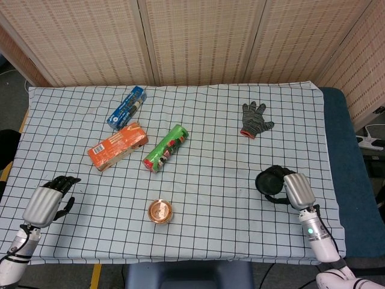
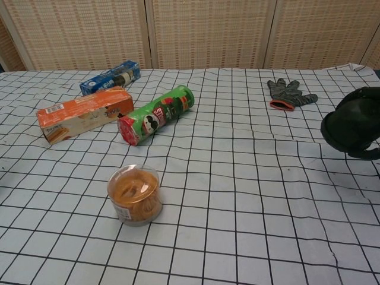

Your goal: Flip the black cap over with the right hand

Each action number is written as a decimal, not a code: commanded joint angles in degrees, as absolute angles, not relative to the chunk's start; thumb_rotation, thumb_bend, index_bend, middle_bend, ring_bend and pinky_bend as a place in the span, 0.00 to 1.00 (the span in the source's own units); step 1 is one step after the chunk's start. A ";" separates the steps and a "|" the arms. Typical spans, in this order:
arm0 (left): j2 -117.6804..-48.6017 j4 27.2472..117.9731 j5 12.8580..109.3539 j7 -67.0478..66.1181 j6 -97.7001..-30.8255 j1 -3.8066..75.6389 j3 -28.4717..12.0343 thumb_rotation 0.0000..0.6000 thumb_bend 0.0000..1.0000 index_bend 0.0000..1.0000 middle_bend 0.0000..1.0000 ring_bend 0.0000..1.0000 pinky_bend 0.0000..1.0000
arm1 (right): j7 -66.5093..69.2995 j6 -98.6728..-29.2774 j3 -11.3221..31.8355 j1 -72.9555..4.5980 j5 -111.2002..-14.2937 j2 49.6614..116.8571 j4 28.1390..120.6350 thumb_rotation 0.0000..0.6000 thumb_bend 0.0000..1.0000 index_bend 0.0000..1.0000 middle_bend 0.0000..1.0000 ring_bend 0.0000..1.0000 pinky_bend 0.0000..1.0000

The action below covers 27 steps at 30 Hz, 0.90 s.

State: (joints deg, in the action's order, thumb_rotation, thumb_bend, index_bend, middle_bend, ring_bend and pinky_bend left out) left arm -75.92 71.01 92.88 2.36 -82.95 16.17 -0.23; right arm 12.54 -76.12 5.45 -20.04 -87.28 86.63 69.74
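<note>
While the left hand point(image 1: 47, 202) rests near the table's point(image 1: 240, 235) front left corner with fingers curled on nothing, the right hand point(image 1: 296, 190) near the front right edge grips a dark round object point(image 1: 269, 182), lifted clear of the checked cloth point(image 2: 237, 196).

The right hand point(image 1: 298, 189) sits at the table's four o'clock, fingers wrapped around a dark round object point(image 1: 270, 182), forearm running toward five o'clock. The left hand point(image 1: 45, 201) rests at eight o'clock, dark fingers curled, holding nothing.
</note>
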 commanded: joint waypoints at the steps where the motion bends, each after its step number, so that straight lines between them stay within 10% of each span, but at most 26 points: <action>1: -75.91 71.05 92.88 2.41 -82.87 16.19 -0.21 1.00 0.48 0.24 0.28 0.25 0.52 | 19.99 -80.18 5.25 -20.64 -91.75 88.08 66.34 1.00 0.06 0.62 0.56 0.47 0.55; 9: -75.70 71.20 92.66 2.77 -82.57 16.16 -0.23 1.00 0.48 0.25 0.28 0.25 0.52 | -12.96 -70.68 8.48 -18.66 -74.89 84.39 72.93 1.00 0.06 0.64 0.57 0.49 0.56; 15: -75.66 71.38 92.86 2.62 -82.63 16.17 -0.17 1.00 0.48 0.26 0.28 0.25 0.52 | -46.54 -79.77 13.57 -17.96 -58.22 86.27 82.91 1.00 0.06 0.64 0.57 0.49 0.56; 27: -75.54 71.49 92.95 2.65 -82.50 16.18 -0.11 1.00 0.48 0.26 0.28 0.25 0.52 | 5.43 -76.25 5.32 -19.83 -86.00 84.23 77.08 1.00 0.06 0.64 0.57 0.48 0.56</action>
State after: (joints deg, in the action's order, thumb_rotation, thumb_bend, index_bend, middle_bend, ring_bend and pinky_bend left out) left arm -75.55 71.49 92.94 2.64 -82.50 16.19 -0.11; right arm -46.24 -76.99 9.06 -18.97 -72.38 85.83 77.04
